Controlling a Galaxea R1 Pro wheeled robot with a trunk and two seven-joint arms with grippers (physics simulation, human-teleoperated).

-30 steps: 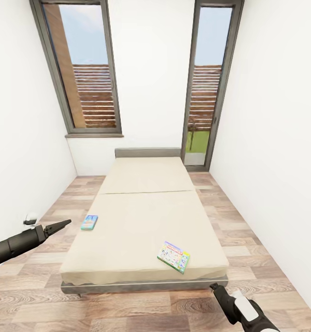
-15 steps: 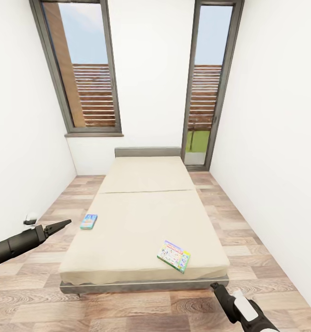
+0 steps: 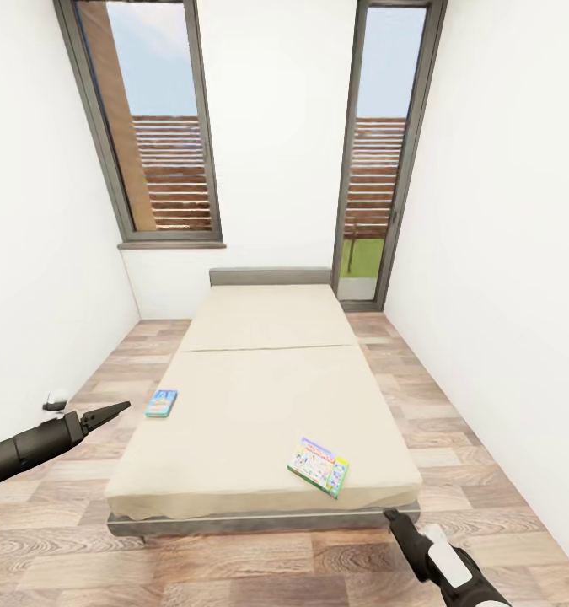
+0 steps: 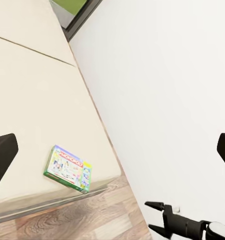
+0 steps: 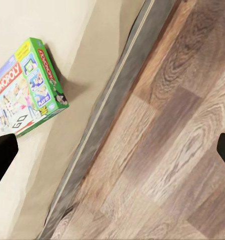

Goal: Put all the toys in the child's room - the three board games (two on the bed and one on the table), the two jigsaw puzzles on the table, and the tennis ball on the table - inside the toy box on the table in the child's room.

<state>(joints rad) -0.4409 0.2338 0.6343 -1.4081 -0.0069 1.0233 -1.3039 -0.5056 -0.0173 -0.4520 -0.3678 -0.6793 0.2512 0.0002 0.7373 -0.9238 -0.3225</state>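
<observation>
A: Head view. What lies on the bed [image 3: 259, 405]?

B: Two board games. The green-edged board game [image 3: 318, 468] rests flat near the foot corner on the robot's right; the blue board game [image 3: 162, 404] lies at the mattress edge on the robot's left. The left gripper [image 3: 115, 410] points toward the blue box but stands apart from it, its fingers spread wide apart and carrying nothing. The right gripper [image 3: 392, 516] hangs low beside the bed frame at the foot; in this view I cannot tell how its fingers stand.

A: Left wrist view?

B: The green-edged game [image 4: 68, 168] sits close to the mattress corner, above the wood floor [image 4: 92, 222]. Across the bed the right gripper [image 4: 155, 217] shows its two fingers spread apart, empty.

A: Right wrist view?

B: The same game [image 5: 27, 90], lettered "Monopoly", lies just inside the mattress border, with the grey bed frame [image 5: 107, 135] and floor planks alongside. Dark fingertips [image 5: 2, 155] sit at opposite edges of the picture, wide apart.

A: What could go wrong from here?

B: Judged from these pictures, both boxes lie flat near an edge, so a sideways nudge could push either onto the floor. A flat box on a soft mattress gives little for fingers to get under, and the low right arm may strike the bed frame while rising.
</observation>
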